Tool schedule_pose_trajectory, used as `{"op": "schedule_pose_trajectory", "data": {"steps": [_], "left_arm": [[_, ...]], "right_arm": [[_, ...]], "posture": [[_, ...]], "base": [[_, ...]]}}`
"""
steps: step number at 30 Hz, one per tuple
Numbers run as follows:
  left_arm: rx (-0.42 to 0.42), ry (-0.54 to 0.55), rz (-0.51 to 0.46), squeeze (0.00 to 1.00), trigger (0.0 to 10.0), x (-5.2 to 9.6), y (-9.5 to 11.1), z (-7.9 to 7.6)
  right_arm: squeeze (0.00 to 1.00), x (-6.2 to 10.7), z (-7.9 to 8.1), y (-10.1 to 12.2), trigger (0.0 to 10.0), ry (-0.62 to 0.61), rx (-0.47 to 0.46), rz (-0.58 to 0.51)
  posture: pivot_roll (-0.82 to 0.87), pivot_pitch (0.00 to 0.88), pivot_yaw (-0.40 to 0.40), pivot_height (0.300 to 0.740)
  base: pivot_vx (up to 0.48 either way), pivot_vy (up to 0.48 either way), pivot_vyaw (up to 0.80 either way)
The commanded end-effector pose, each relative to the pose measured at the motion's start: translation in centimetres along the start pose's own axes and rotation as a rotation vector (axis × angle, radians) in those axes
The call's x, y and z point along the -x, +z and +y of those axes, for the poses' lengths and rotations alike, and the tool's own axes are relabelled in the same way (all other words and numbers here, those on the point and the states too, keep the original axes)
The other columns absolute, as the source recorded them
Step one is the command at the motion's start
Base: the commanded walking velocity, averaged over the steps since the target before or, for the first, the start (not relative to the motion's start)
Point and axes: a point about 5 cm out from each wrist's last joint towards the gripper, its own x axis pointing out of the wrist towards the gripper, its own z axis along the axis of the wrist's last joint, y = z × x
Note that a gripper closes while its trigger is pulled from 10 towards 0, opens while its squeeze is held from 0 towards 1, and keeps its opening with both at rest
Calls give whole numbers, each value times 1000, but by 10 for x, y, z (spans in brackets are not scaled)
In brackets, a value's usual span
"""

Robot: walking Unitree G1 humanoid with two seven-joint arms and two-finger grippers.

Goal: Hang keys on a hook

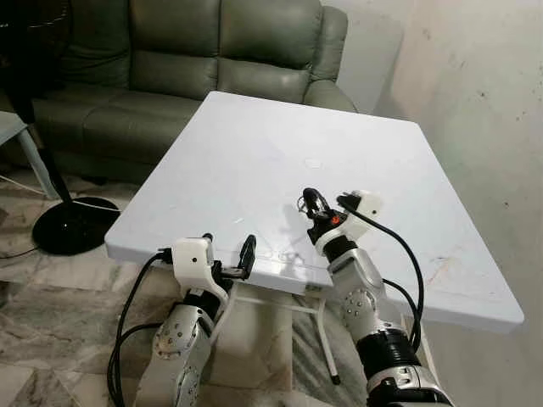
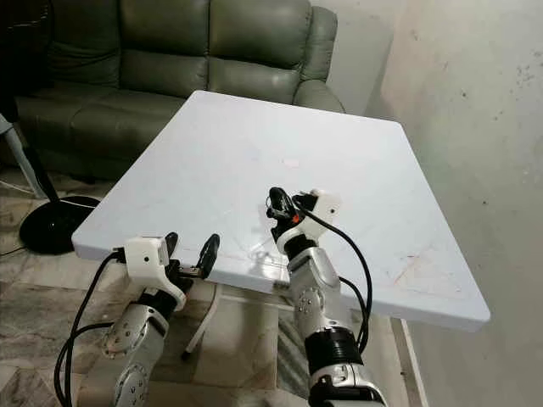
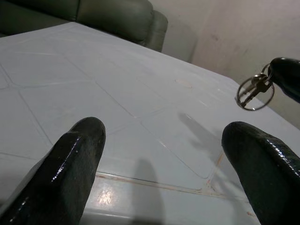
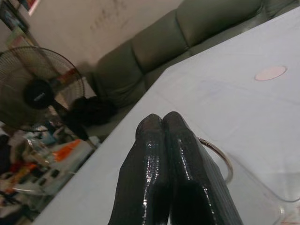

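Holding stage: right pincer (image 1: 312,202) clamped on the key ring (image 3: 253,92), keys lifted clear above the white tabletop (image 1: 254,153) near its front edge. Left pincer (image 1: 227,251), fingers spread and empty, at the front edge. No hook visible; judged next need: locate one and carry the keys there. Room: green sofa (image 1: 195,59) beyond far edge, standing fan (image 1: 51,170) beside left edge, marble floor.
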Motion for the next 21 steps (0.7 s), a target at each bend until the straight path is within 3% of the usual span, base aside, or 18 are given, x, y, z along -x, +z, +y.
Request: {"op": "schedule_pose_trajectory", "data": {"steps": [1,5,6,7,12,15,19,20,21], "left_arm": [[50,-13,-14,0,10000,-3,1,-13],[52,-15,-14,0,10000,-4,1,-13],[52,-16,-15,0,10000,-4,1,-13],[54,-18,-16,0,10000,-4,1,-13],[55,-18,-15,0,10000,-3,1,-14],[58,-16,-15,0,10000,-3,0,-14],[61,-15,-15,0,10000,-3,0,-14],[62,-16,-16,0,10000,-3,0,-14],[62,-16,-16,0,10000,-3,0,-14]], "right_arm": [[0,2,11,-12,0,10,-80,-10],[0,4,7,-13,0,-8,-40,15],[0,4,5,-15,4627,-26,-6,42],[0,5,3,-18,10000,-46,30,75],[0,11,-3,-19,10000,-59,171,95],[0,14,-7,-19,10000,-67,211,100],[0,16,-8,-15,10000,-55,393,91],[0,17,-8,-14,10000,-48,508,91],[0,17,-8,-14,10000,-48,508,91]], "posture": [[61,21,-133,740],[62,17,-132,740],[62,16,-134,740],[62,15,-134,740],[62,13,-137,740],[61,12,-136,740],[61,12,-136,740],[61,12,-136,740],[61,12,-136,740]], "base": [[0,0,0],[0,0,0],[0,0,0],[0,0,0],[0,0,0],[0,0,0],[0,0,0],[0,0,0],[0,0,0]]}}
